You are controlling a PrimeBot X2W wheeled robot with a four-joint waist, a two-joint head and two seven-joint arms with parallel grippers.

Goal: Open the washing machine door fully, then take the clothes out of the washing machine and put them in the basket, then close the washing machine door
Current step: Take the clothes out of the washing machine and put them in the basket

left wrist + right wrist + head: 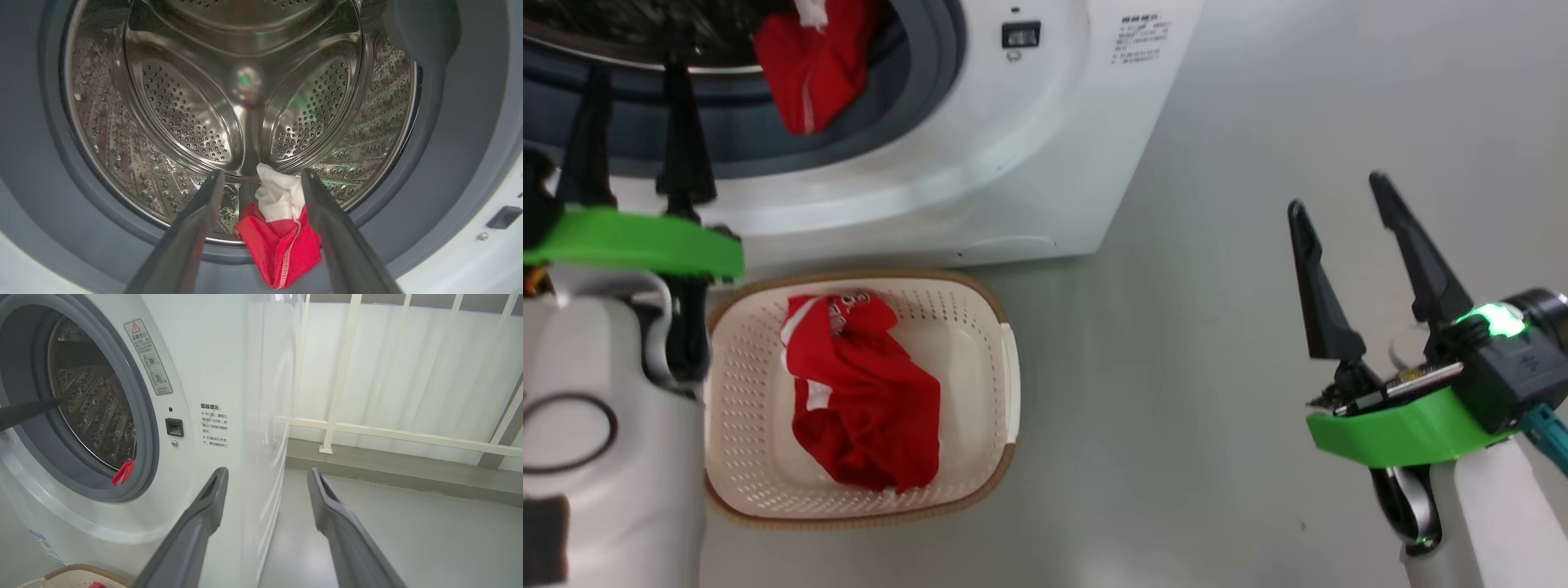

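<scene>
A white railing [408, 435] is being carried by a grey kerb [388, 469] along the far edge of the grey floor [429, 539] and backed by a pale curtain [380, 375].

The white washing machine [1029, 155] stands with its round mouth uncovered. One red garment [813, 69] with a white patch hangs over the grey gasket [935, 65]. A second red garment [866, 400] lies crumpled in the cream basket [992, 327], on the floor [1217, 367] just before the machine.

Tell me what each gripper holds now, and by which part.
Nothing is held. The left gripper stands open before the red garment at the drum edge; the right gripper is open and empty.
</scene>
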